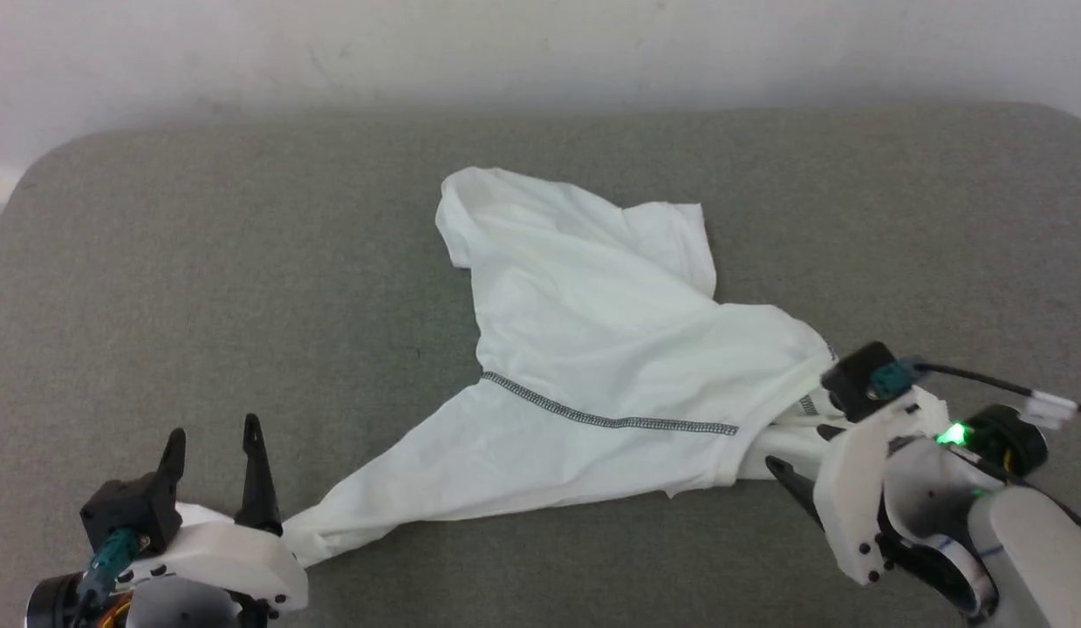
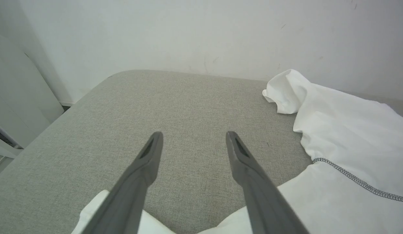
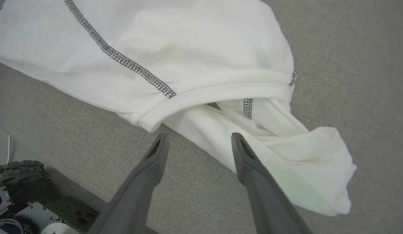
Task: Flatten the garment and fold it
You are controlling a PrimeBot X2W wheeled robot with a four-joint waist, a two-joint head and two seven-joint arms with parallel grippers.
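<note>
As it lies, garment (image 1: 592, 349) runs left-right, tapering toward left claw (image 1: 213, 427)

1. Padded surface (image 1: 243, 262): grey-green woven fabric, lying flat. In the head view its far left and far right corners are rounded. Both wrist views show a fine, even weave.
2. Wall (image 1: 540, 52): white and matte, rising directly behind the surface's far edge. The left wrist view shows a few faint scuffs (image 2: 214, 60) low on it.
3. Pale panel (image 2: 19, 97): off-white, standing left of the surface and meeting the wall. A small dark gap (image 2: 66, 108) shows at its foot.
</note>
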